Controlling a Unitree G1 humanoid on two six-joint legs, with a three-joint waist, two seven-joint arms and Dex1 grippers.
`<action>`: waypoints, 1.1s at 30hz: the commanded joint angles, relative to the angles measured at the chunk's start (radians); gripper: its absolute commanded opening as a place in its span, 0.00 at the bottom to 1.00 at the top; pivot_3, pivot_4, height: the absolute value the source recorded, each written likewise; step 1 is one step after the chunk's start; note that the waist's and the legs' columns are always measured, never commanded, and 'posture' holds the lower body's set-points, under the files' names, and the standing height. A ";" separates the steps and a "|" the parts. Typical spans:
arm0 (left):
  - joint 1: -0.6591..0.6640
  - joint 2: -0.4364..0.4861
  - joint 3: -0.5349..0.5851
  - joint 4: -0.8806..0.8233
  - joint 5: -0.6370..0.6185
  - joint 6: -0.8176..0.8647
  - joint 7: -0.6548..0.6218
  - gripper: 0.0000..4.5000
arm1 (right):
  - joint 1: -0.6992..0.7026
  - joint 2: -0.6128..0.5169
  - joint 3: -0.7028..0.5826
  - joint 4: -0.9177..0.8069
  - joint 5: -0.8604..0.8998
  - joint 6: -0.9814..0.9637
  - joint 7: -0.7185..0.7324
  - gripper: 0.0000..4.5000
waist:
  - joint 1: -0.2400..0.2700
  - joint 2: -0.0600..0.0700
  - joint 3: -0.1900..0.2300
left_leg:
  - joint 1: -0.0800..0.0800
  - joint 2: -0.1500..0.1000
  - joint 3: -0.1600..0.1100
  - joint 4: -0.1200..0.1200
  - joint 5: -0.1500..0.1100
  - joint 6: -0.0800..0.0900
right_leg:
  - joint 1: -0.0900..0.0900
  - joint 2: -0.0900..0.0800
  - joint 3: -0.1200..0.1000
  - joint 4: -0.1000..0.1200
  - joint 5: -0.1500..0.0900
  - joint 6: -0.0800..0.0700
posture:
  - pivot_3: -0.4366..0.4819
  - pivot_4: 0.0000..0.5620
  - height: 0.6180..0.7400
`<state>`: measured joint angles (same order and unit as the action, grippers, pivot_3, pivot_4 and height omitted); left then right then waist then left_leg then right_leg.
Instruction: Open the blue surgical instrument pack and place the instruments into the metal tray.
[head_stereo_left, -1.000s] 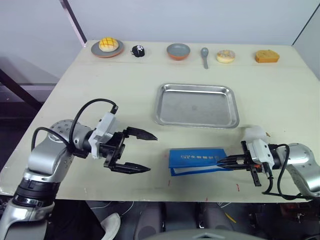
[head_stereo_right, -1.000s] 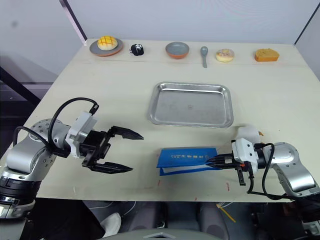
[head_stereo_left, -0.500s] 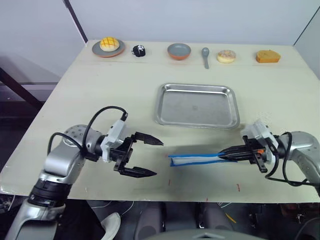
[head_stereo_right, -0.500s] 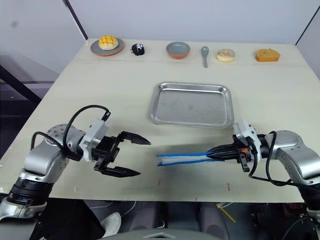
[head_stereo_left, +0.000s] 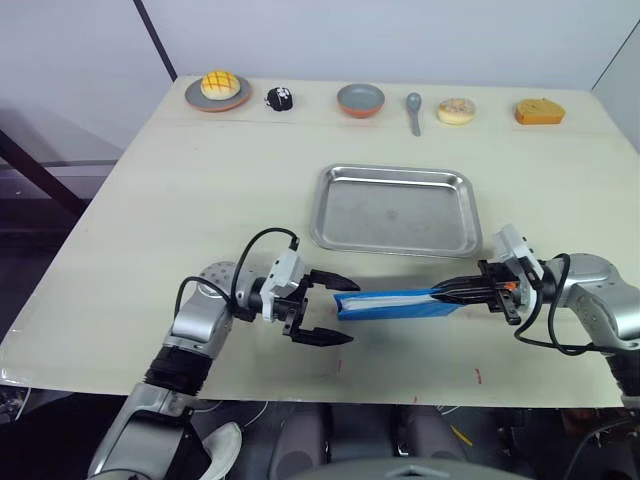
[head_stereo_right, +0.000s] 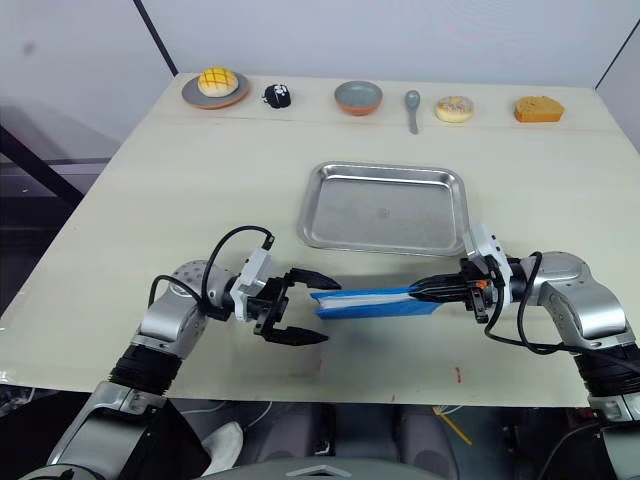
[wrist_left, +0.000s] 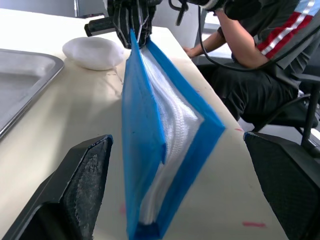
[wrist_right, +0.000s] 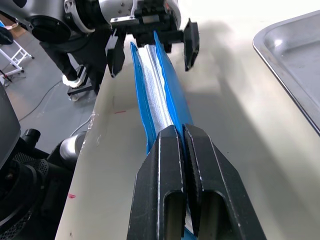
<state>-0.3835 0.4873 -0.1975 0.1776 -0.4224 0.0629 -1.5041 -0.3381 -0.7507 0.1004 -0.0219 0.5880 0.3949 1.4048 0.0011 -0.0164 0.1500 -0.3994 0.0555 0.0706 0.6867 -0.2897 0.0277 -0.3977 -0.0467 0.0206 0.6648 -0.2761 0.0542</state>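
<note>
Between the two grippers, the blue surgical instrument pack (head_stereo_left: 395, 303) stands on edge, lifted off the table (head_stereo_left: 200, 180).

The right gripper (head_stereo_left: 447, 293) has its fingers pinched tight on one end of the pack; the left gripper (head_stereo_left: 334, 311) is spread wide, its two fingers either side of the pack's other end without touching it. White lining shows along the pack's parted edge. The metal tray (head_stereo_left: 393, 211) lies just beyond the pack.

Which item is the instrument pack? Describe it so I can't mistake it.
Start at the metal tray mid-table. Just in front of it, held on edge between the right gripper and open left gripper, is the blue surgical instrument pack: the one flat blue pouch, white lining showing.
</note>
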 joint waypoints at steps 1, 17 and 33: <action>-0.019 -0.024 0.011 0.028 0.007 -0.044 0.005 0.94 | -0.016 0.003 -0.032 -0.018 0.009 0.004 0.000 0.01 | -0.001 0.000 0.000 | 0.000 0.000 0.000 0.000 0.000 0.000 | 0.000 0.000 0.000 0.000 0.000 0.000 | 0.48 0.27 0.94; -0.022 -0.030 0.018 0.135 0.037 -0.134 -0.017 0.01 | -0.006 0.012 -0.070 -0.030 0.016 0.002 -0.035 0.00 | -0.001 0.000 0.000 | 0.000 0.000 -0.001 0.000 0.000 0.000 | 0.000 0.000 0.000 0.000 0.000 0.000 | 0.48 0.27 0.94; -0.037 -0.030 0.019 0.151 0.049 -0.183 -0.023 0.00 | 0.143 -0.062 -0.338 -0.038 0.029 -0.036 -0.122 1.00 | 0.001 0.000 0.000 | 0.000 0.000 0.000 0.000 0.000 0.000 | 0.000 0.000 0.000 0.000 0.000 0.000 | 0.48 0.27 0.94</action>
<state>-0.4130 0.4510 -0.1877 0.3296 -0.3775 -0.1068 -1.5170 -0.2110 -0.7921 -0.1855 -0.0636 0.6245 0.3863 1.2943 0.0020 -0.0163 0.1499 -0.3992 0.0555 0.0703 0.6865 -0.2897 0.0276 -0.3976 -0.0467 0.0208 0.6649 -0.2761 0.0542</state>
